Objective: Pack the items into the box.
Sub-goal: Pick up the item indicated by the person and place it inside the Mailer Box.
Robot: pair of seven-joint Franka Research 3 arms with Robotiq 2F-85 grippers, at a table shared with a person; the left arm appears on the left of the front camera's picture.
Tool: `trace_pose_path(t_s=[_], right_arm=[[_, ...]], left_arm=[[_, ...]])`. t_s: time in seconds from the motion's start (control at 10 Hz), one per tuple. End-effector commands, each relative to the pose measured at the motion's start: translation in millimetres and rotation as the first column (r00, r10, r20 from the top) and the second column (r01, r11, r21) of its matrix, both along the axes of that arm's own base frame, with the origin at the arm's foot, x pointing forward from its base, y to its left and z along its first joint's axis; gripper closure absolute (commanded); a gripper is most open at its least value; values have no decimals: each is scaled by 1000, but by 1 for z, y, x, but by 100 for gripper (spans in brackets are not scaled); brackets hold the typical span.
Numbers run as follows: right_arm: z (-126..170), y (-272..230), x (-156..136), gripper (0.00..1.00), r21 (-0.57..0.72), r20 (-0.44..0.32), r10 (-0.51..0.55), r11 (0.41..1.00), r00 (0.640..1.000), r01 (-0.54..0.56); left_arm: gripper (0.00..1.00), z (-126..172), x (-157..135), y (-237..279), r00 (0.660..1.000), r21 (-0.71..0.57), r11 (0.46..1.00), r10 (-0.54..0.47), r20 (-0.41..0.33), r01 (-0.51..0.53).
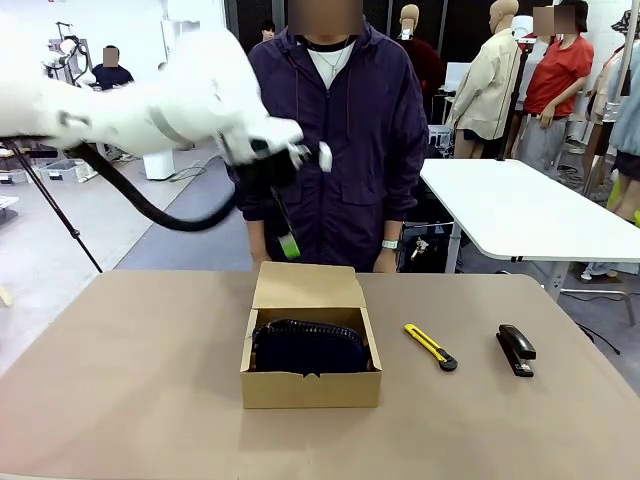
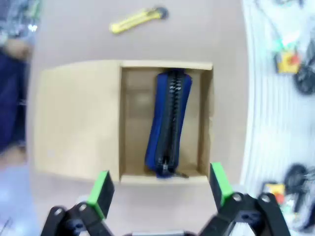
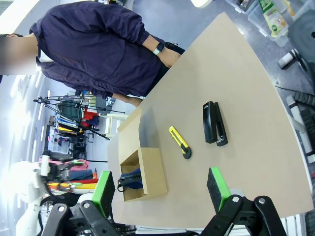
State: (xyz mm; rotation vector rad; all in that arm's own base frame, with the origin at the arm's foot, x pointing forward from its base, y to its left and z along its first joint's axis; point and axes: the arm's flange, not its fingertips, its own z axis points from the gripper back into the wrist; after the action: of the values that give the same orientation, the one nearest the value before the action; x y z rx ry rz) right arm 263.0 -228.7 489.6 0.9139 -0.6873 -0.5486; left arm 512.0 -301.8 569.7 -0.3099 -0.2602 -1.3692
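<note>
Now your left gripper (image 2: pixel 160 183) hangs empty, fingers (image 2: pixel 101 188) spread, well above the navy zippered pouch (image 2: pixel 170 123) inside the box (image 2: pixel 74 118).

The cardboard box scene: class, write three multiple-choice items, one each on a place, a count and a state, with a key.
1. The navy pouch lies: A inside the box; B beside it; C under it.
2. Items on the table outside the box: A none; B two; C three.
3. The left gripper is: A shut on the pouch; B open and empty; C shut on nothing.
Key: 1 A, the box walls surround it. 2 B, the utility knife and stapler. 3 B, its green pads stand wide apart.
</note>
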Motion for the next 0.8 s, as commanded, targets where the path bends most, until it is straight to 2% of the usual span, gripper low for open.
trace_pose_path(t_s=[0.0, 0.1, 0.2, 0.3, 0.4, 0.5, 0.6, 0.7], right_arm=[[0, -2, 2, 0, 4, 37, 7, 1000, 999, -7], [0, -2, 2, 0, 4, 37, 7, 1000, 999, -7], [0, -2, 2, 0, 4, 37, 7, 1000, 999, -7], [0, -2, 2, 0, 4, 37, 7, 1000, 999, -7], [0, -2, 2, 0, 4, 37, 7, 1000, 999, -7], [0, -2, 2, 0, 4, 37, 7, 1000, 999, -7], [0, -2, 2, 0, 4, 37, 7, 1000, 999, -7], [0, -2, 2, 0, 4, 37, 7, 1000, 999, -7]], left_arm=[[0, 25, -15, 72, 912, -42, 913, 402, -88, -406], [0, 36, -26, 122, 869, -108, 878, 432, -241, -467], [0, 44, -42, 182, 784, -215, 776, 495, -374, -593], [0, 45, -64, 234, 695, -279, 655, 544, -469, -702], [0, 40, -92, 281, 600, -324, 509, 612, -514, -797], [0, 30, -125, 319, 520, -348, 387, 645, -561, -854], [0, 18, -159, 343, 508, -391, 330, 642, -574, -859], [0, 1, -193, 365, 468, -397, 267, 648, -601, -878]])
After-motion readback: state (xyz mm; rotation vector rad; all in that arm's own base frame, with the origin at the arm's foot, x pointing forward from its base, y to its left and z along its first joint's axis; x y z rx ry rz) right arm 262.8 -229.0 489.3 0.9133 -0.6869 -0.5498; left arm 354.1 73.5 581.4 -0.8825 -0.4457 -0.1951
